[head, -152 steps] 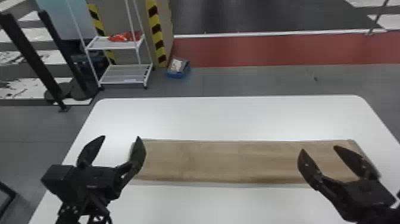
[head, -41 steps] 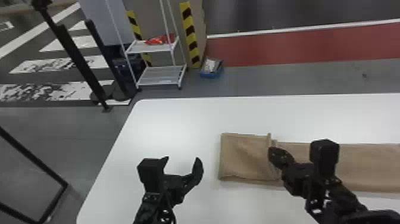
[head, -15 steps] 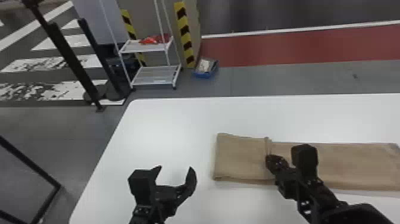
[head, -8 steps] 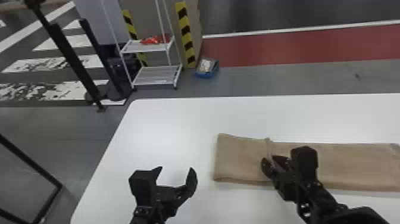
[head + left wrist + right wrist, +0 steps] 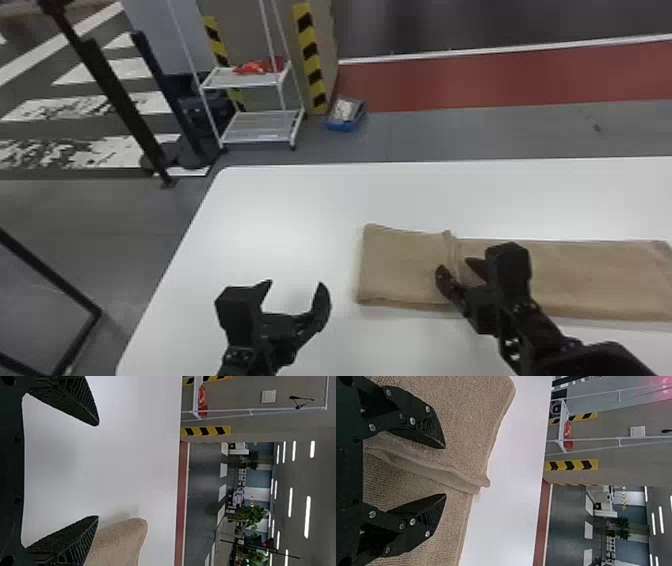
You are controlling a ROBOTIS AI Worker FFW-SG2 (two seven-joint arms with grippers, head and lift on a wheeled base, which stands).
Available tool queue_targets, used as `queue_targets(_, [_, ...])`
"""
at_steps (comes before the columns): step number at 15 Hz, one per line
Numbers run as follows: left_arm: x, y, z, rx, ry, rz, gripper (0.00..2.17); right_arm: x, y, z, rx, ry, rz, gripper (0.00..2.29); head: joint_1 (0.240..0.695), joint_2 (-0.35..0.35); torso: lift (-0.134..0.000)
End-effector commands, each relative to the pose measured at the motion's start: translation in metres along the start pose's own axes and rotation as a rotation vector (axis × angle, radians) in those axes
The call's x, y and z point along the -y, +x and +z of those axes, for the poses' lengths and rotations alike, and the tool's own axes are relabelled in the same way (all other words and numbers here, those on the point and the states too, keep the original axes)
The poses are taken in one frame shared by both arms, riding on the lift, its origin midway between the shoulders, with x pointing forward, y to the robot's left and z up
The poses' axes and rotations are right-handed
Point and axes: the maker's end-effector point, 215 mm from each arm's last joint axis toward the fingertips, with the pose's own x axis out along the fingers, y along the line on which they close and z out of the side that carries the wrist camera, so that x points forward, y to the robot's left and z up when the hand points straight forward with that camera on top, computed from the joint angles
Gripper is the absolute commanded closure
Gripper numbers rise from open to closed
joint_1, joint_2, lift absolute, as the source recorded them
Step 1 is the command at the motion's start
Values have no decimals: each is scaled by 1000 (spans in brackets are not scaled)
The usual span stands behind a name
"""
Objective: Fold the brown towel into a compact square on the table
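Right end effector, black with two flat fingers, is closing, its fingers apart on either side of a raised fold in the towel. The left end effector, of the same black build, is released, above the bench to the left of the towel.

The brown, finely textured cloth towel lies as a long strip, its left part doubled over and ending at that ridge. A small pale rectangular plate is on the wall beyond; any marking on it is too small to make out. The right arm hides some of the towel's middle, and the strip's right end is partly cut off by the head view's edge.

Under the towel is a smooth white bench with a rounded far-left corner. Past the bench, beyond the towel and to its left, stand a white metal rack holding something red, and yellow-and-black striped edging. Beyond the towel runs a red floor band.
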Motion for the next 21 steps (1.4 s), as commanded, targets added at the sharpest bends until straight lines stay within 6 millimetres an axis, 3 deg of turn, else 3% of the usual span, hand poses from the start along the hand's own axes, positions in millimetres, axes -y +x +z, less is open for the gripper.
queue_targets(1, [1, -1, -1, -2, -4, 1, 33, -1, 3, -1, -12, -3, 2, 758, 695, 227, -57])
queue_targets(8, [0, -1, -2, -3, -4, 2, 33, -1, 4, -2, -22, 10, 7, 772, 695, 228, -57])
queue_targets(9, [0, -1, -2, -3, -4, 2, 33, -1, 4, -2, -21, 11, 7, 1072, 695, 227, -57])
queue_targets(10, [0, -1, -2, -5, -4, 2, 33, -2, 4, -2, -21, 14, 8, 1143, 695, 228, -57])
queue_targets(14, [-1, -2, -4, -12, -6, 3, 33, -5, 3, 0, -2, 18, 16, 1150, 695, 231, -57])
queue_targets(19, [-2, -2, -4, -12, -4, 5, 33, -16, -17, 37, 98, 14, 22, 1146, 695, 237, -57])
queue_targets(21, [-4, -2, -3, -10, -5, 8, 33, -15, -41, 66, 150, 35, 23, 1146, 695, 245, -57])
